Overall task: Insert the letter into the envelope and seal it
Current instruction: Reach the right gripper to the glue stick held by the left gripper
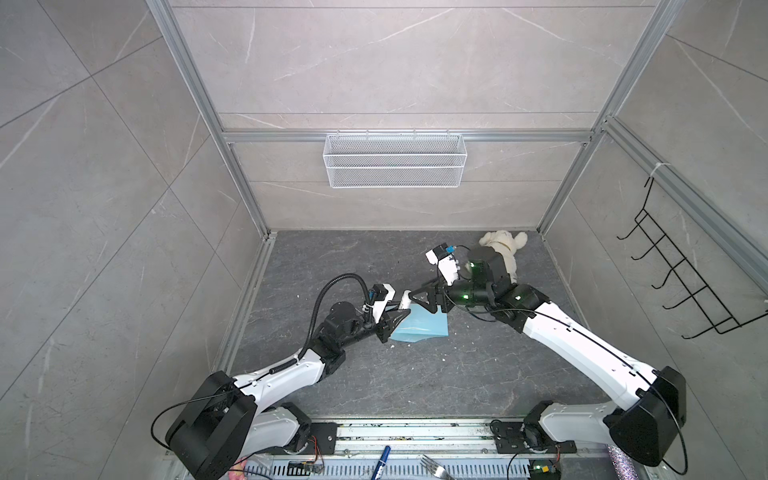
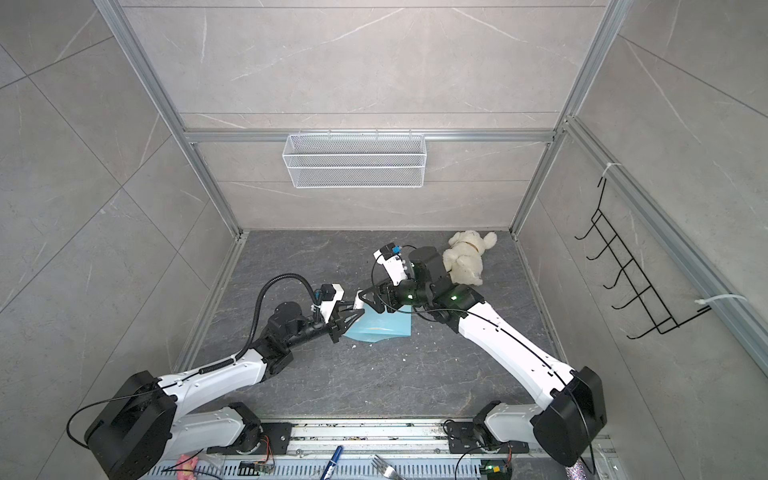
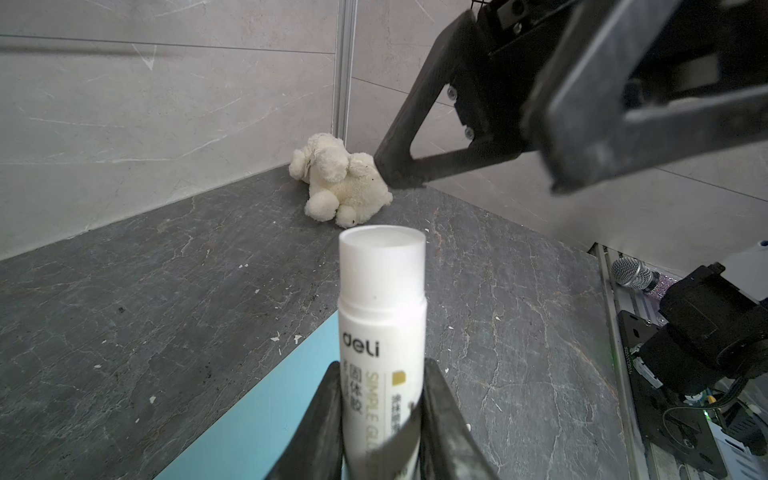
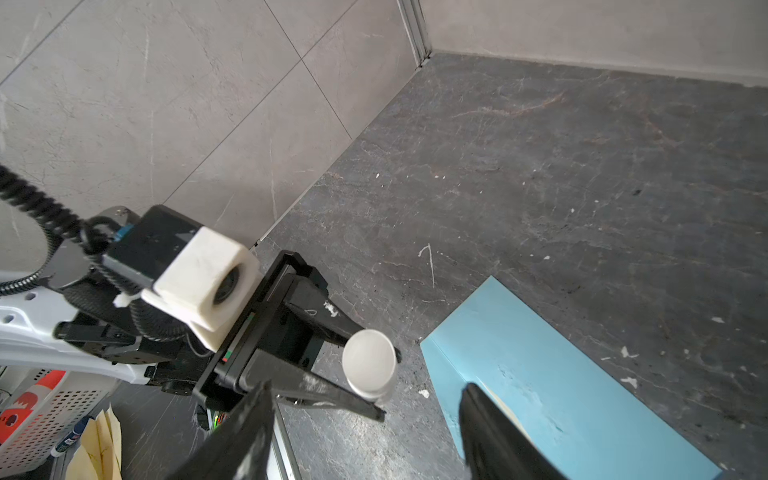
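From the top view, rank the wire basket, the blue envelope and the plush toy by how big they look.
1. wire basket, clearly largest, though it hangs higher, nearer the camera.
2 and 3. envelope and plush toy look about alike, each partly hidden, so unranked.

both top views look steeply down from high above the near edge of the worktop (image 1: 415, 382) toward its far edge. my left wrist camera, low and close, faces the far right corner; my right wrist camera faces the far left. both wrist views share the envelope (image 3: 249, 419) (image 4: 582, 374).
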`<control>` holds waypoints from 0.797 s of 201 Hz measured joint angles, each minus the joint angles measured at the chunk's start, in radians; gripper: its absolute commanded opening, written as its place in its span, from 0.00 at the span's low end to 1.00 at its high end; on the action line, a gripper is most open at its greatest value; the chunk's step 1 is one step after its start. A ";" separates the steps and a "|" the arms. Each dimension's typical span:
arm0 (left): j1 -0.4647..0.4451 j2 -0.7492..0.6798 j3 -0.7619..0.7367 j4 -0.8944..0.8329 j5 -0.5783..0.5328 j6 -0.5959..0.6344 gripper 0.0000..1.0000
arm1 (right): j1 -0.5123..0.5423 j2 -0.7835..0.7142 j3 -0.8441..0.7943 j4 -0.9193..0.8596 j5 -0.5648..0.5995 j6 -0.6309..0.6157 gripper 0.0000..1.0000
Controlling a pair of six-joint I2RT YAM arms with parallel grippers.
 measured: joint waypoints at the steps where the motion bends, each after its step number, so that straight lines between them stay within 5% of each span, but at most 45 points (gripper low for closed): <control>1: 0.000 0.000 0.000 0.000 0.000 0.000 0.00 | 0.002 0.002 0.000 0.001 0.000 0.000 0.67; 99: -0.001 -0.005 0.000 0.007 -0.001 -0.003 0.00 | 0.062 0.082 0.042 0.016 0.060 0.008 0.27; 160: -0.001 -0.006 0.000 0.007 0.002 -0.014 0.00 | 0.080 0.099 0.060 0.017 0.085 0.000 0.37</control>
